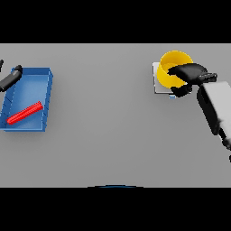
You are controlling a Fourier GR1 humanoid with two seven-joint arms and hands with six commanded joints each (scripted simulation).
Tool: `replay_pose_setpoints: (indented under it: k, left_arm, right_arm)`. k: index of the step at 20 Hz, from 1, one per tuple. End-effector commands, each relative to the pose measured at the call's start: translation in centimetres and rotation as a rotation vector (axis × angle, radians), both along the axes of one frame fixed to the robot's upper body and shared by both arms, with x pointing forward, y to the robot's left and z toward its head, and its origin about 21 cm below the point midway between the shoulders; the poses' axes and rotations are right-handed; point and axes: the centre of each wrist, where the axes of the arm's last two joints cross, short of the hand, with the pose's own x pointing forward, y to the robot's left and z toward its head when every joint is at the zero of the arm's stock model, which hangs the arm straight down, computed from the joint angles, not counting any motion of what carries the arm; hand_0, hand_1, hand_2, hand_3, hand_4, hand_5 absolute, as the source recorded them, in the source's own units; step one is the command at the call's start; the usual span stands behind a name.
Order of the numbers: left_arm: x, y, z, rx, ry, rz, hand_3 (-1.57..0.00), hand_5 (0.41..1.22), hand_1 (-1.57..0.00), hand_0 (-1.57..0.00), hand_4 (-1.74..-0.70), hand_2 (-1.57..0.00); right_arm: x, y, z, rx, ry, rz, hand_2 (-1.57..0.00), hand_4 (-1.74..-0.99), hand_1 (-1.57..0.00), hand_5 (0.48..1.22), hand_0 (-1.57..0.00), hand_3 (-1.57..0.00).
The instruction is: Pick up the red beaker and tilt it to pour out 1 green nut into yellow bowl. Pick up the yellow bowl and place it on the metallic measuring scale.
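1. Final step in hand, by the look of it: yellow bowl [173,64] already sitting on the metallic measuring scale [157,79], near the far right corner of the grey table [108,135].
2. Right hand [189,76] at the bowl's near right rim, dark fingers curled over and around the wall; seemingly gripping the bowl, though actual contact on the inner side hard to confirm.
3. Scale mostly hidden under bowl and hand; only its pale left edge and near strip showing. Bowl apparently upright and roughly centred on it, perhaps sitting slightly toward the scale's far side.
4. Red beaker [25,113] lying on its side in the blue tray [45,76] at the table's left edge, slanted toward the tray's near left corner. No green nut visible anywhere; bowl's inside partly hidden, so pour result impossible to confirm.
5. Left hand [11,77] at the tray's far left corner, over its rim, holding nothing; fingers look fairly straight and relaxed.
6. Next move, as a judgement: loosen the right fingers gently, then lift straight up and away from the rim without dragging.
7. Main risk: a finger hooked inside the rim tipping the bowl or sliding it off the scale on withdrawal.
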Motion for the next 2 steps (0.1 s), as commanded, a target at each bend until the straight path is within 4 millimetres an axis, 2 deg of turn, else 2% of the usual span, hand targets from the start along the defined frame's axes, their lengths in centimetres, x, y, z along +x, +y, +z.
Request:
replay_pose_setpoints:
  k: [1,2]
  left_arm:
    - [-0.08,0.16,-0.07,-0.001,-0.001,-0.001,0.00,0.694,0.00,0.00,-0.72,0.00]
    - [-0.06,0.00,-0.13,-0.003,-0.002,-0.004,0.00,0.693,0.00,0.00,-0.72,0.00]
  right_arm:
    - [0.01,0.04,0.01,-0.005,0.002,-0.012,-0.13,-1.412,-0.08,0.771,-0.05,-0.30]
    - [0.00,-0.38,0.14,-0.007,-0.001,-0.020,-0.10,-1.410,-0.06,0.759,-0.04,-0.27]
